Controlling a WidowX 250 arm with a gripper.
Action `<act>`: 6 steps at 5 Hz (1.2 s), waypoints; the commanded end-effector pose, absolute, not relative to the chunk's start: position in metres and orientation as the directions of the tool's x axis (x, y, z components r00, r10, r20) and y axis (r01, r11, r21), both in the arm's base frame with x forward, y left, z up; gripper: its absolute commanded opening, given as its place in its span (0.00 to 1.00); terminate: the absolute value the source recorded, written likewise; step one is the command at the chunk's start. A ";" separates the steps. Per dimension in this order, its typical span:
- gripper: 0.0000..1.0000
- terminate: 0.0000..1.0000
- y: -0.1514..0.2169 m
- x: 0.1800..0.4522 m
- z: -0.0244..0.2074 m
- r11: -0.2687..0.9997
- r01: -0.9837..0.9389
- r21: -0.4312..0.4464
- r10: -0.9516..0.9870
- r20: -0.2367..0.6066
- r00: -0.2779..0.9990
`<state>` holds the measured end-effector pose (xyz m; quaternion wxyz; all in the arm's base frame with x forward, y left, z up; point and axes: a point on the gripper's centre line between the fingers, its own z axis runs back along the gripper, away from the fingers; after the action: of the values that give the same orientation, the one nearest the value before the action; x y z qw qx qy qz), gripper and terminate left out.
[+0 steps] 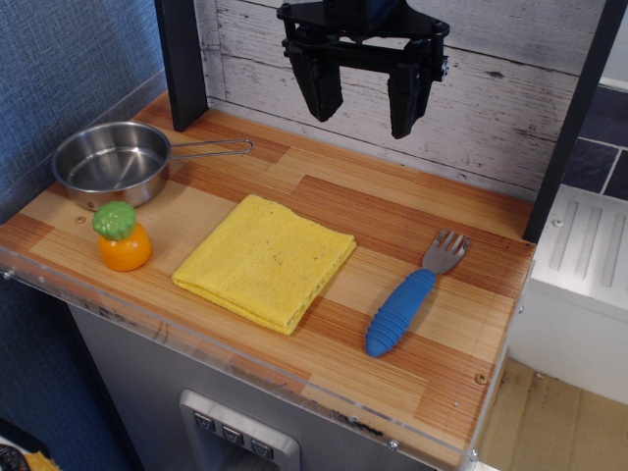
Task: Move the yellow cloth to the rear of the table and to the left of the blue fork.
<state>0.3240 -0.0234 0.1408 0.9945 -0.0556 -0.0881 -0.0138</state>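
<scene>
Cloth: the folded, roughly square bright yellow fabric cloth lies flat at the centre of the frame, on the wooden-plank-patterned table, towards its front half.
Handling: likely light, soft and limp; the stacked layers may slide apart or unfold if only the top one is pinched.
Hold: the upper corner nearest the back, or the thick folded edge at lower right, looks best, catching all layers.
Gripper: the black two-fingered gripper hangs at top centre above the rear of the table, fingers spread apart, holding nothing.
Fork: the fork with a ribbed blue plastic handle and grey metal head lies right of the cloth, apart from it.
Open room: bare planks stretch behind the cloth, up-frame.
Obstacles: a round steel pan with a wire handle sits upper left; an orange toy fruit with a green top, possibly a carrot, stands left.
Edges: the clear front lip is near the cloth's lower corner.
</scene>
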 end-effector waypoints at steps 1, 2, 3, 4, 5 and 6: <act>1.00 0.00 -0.023 0.324 0.141 0.993 0.037 -0.108 -0.018 0.177 0.984; 1.00 0.00 -0.016 0.317 0.149 0.996 0.032 -0.086 -0.017 0.172 0.985; 1.00 0.00 0.001 0.304 0.157 1.000 0.013 -0.009 -0.011 0.173 0.985; 1.00 0.00 0.016 0.293 0.155 1.000 -0.016 0.017 0.012 0.200 0.980; 1.00 0.00 0.029 0.283 0.137 0.997 -0.076 0.018 0.069 0.243 0.967; 1.00 0.00 0.039 0.279 0.114 0.995 -0.094 0.037 0.083 0.234 0.969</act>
<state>0.2765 0.0367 0.1028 0.9940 0.0200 -0.0992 0.0417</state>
